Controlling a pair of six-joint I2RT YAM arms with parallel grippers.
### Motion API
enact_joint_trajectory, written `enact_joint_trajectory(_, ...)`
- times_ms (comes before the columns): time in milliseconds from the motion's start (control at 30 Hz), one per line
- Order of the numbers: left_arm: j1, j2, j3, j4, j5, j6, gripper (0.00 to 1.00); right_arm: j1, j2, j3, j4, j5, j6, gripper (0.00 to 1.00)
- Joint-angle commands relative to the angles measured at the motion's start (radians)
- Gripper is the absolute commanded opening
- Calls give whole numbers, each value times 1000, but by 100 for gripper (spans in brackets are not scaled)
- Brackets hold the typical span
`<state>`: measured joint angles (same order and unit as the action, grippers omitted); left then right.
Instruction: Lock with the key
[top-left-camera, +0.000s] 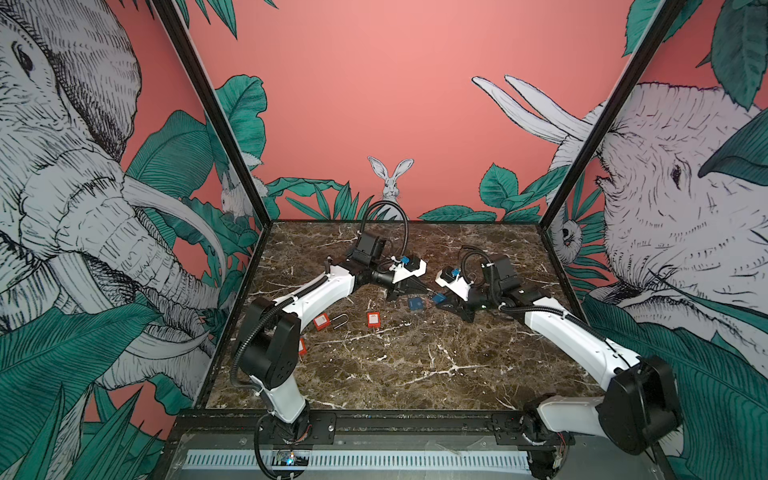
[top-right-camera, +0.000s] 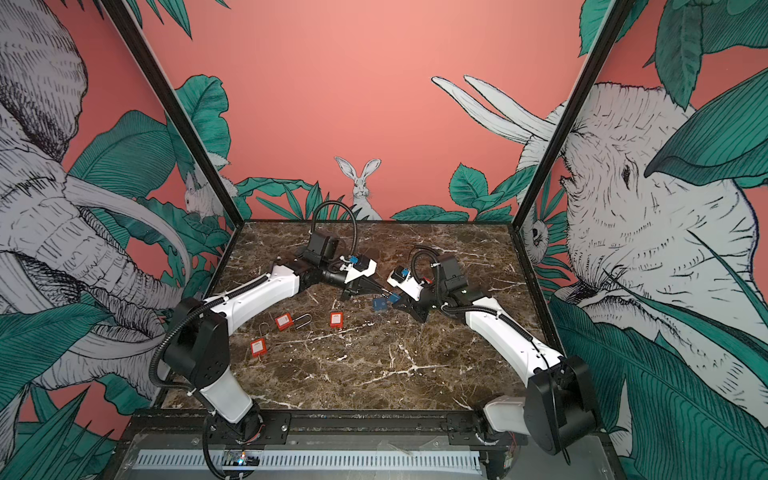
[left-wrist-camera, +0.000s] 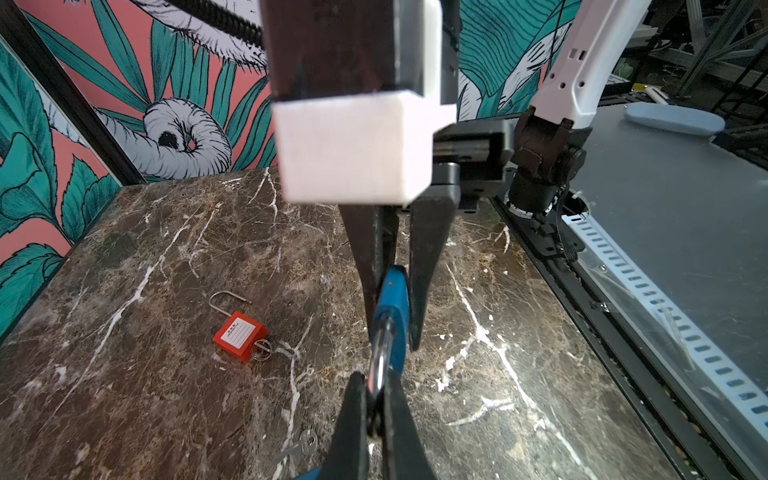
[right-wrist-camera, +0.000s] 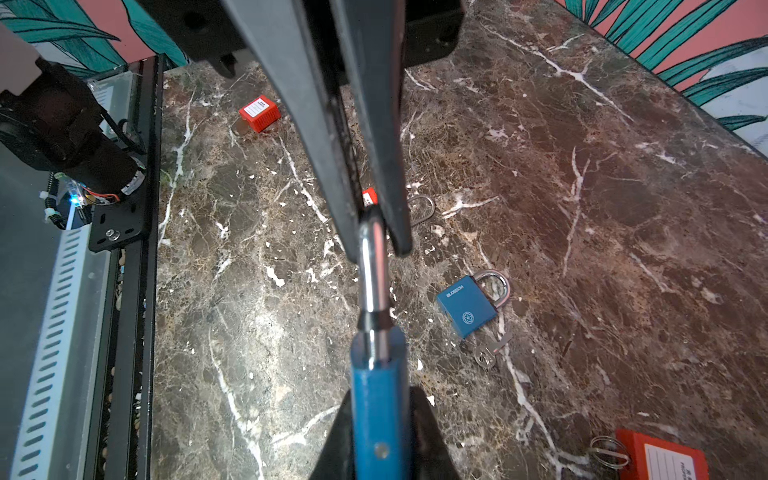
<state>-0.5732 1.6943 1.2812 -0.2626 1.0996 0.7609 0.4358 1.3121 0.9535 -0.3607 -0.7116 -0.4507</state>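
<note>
- I have the lock (right-wrist-camera: 378, 415) carried between both arms. It sits just beside the spare lock (right-wrist-camera: 465, 309), on the right arm's side, and looks lifted clear of the desk (top-left-camera: 415, 374).
- My right fingers (left-wrist-camera: 430, 270) are clamped across the broad faces of its blue body. That grip leaves the shackle end sticking out for the other arm.
- My left fingers (left-wrist-camera: 353, 430) are pinched on the shackle (right-wrist-camera: 374, 270). They almost meet, because the bar is thin.
- I read the two-arm hold this way: with body and shackle gripped separately, I can press one against the other. A single arm would have nothing to brace against.
- Both wrist views show the lock edge-on. I cannot tell whether the shackle is seated, or whether a key sits in the body.
- The key (right-wrist-camera: 486, 355) I can make out lies on the desk beside the spare lock's side. It is not inserted in that lock.
- The red locks (top-left-camera: 321, 322) lie well apart from the spare lock, toward the left arm's base, so they are out of the working space.
- My judgement is that the key step is not yet done. One arm will have to let go to fetch a key, and I would keep the grip on the body as the anchor.
</note>
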Motion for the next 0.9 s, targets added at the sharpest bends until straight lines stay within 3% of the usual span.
enact_joint_trajectory(0,-68,0,-11,-9,87,-22,0,23,-41,12,265,-17,-19,0)
enact_joint_trajectory(167,-69,12,-4,-30,108,-38,0,23,-81,-13,330,26,-42,0)
enact_joint_trajectory(300,-71,-1,-16,-27,82,-3,0,23,-73,9,297,-35,-19,0)
enact_joint_trajectory(400,-82,-37,-55,27,33,32,0,22,-46,41,222,-97,-4,0)
enact_joint_trajectory(600,-94,-81,-125,166,9,5,0,16,-25,79,152,-111,-13,0)
enact_joint_trajectory(867,-98,-65,-95,63,67,26,0,14,-5,100,194,-65,-42,0)
